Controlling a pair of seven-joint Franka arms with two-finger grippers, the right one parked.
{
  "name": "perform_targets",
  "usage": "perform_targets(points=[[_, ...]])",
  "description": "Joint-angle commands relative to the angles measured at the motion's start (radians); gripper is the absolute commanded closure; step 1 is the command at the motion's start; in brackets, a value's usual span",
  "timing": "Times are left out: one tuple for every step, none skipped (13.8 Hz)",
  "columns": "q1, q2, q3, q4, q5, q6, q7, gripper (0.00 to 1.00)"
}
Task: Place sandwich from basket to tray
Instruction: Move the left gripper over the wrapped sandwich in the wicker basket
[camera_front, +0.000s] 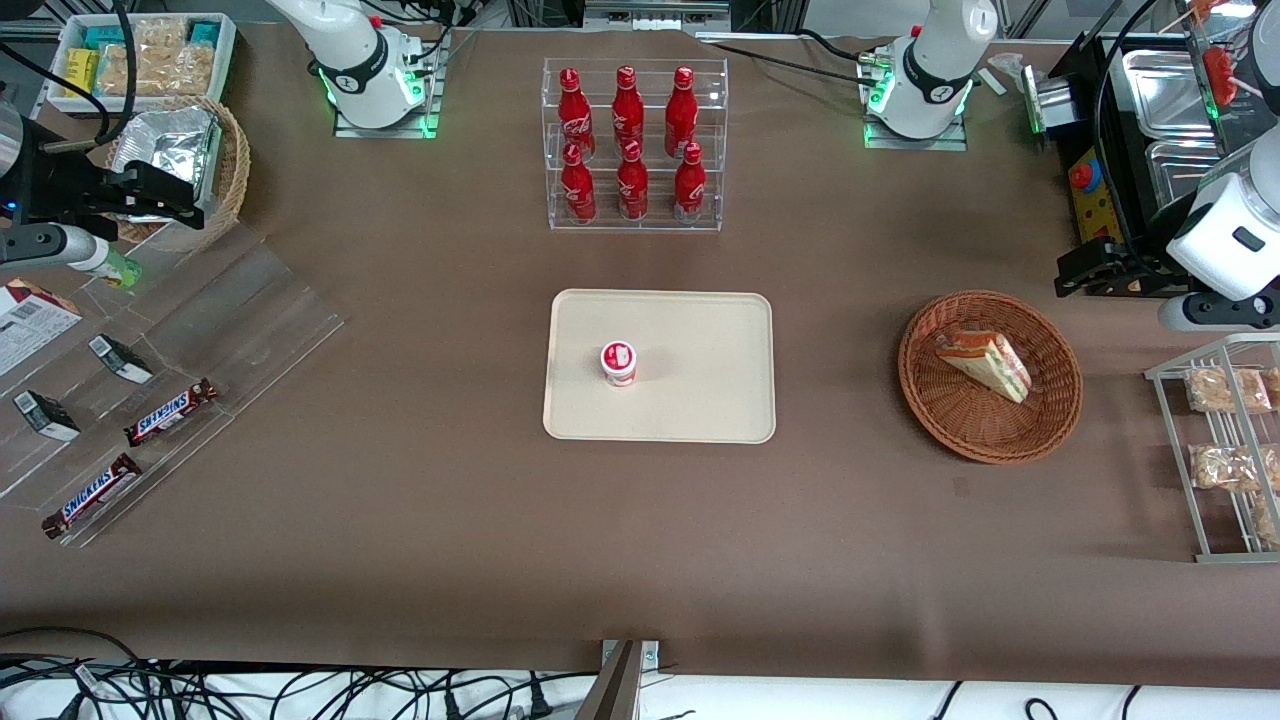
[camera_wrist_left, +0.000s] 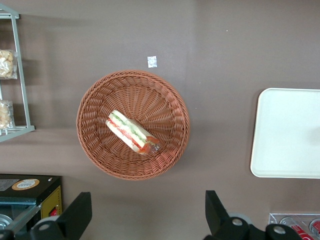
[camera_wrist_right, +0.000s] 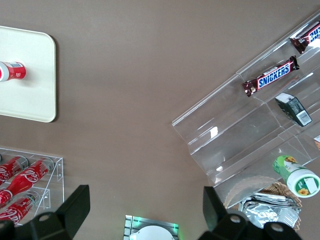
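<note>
Working arm's black two-finger gripper (camera_wrist_left: 145, 215) hangs high above the brown table (camera_front: 420, 500), fingers spread wide, nothing between them. From its wrist camera both black fingertips (camera_wrist_left: 80, 207) frame bare cloth just beside the rim of the round reddish-brown woven wicker basket (camera_wrist_left: 95, 95), not over it

Triangular clear-wrapped wedge sandwich of white bread with red and green filling (camera_wrist_left: 132, 132) lies flat in the basket bowl, a little off centre, long axis running diagonal to the line between the two fingers. Judgement: the gripper needs to shift over the basket, descend, and likely turn the wrist so the fingers close across the wedge's short width

Front view: basket sits toward the working arm's end of the table; flat cream-beige rectangular plastic tray (camera_front: 700, 400) well apart at table centre. Small red-and-white lidded cup (camera_front: 619, 362) stands on the tray, with free tray surface around it
</note>
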Motion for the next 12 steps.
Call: perform_targets(points=[[-0.008, 0.001, 0.007, 0.018, -0.011, -0.02, 0.023, 0.0], [-0.008, 0.001, 0.007, 0.018, -0.011, -0.022, 0.021, 0.0], [-0.008, 0.001, 0.007, 0.019, -0.013, -0.022, 0.008, 0.0], [-0.005, 0.001, 0.01, 0.019, -0.007, -0.023, 0.006, 0.0], [-0.005, 0.001, 0.015, 0.01, -0.004, -0.025, 0.005, 0.0], [-0.005, 0.007, 0.016, 0.002, 0.001, -0.026, -0.015, 0.0], [-0.003, 0.012, 0.012, -0.016, 0.028, -0.032, -0.096, 0.0], [-0.003, 0.01, 0.007, -0.051, 0.048, -0.026, -0.161, 0.0], [-0.003, 0.012, 0.006, -0.074, 0.048, -0.017, -0.202, 0.0], [-0.003, 0.013, 0.006, -0.099, 0.048, -0.01, -0.25, 0.0], [-0.002, 0.016, 0.007, -0.119, 0.05, 0.009, -0.309, 0.0], [0.0, 0.013, 0.009, -0.16, 0.05, 0.048, -0.351, 0.0]])
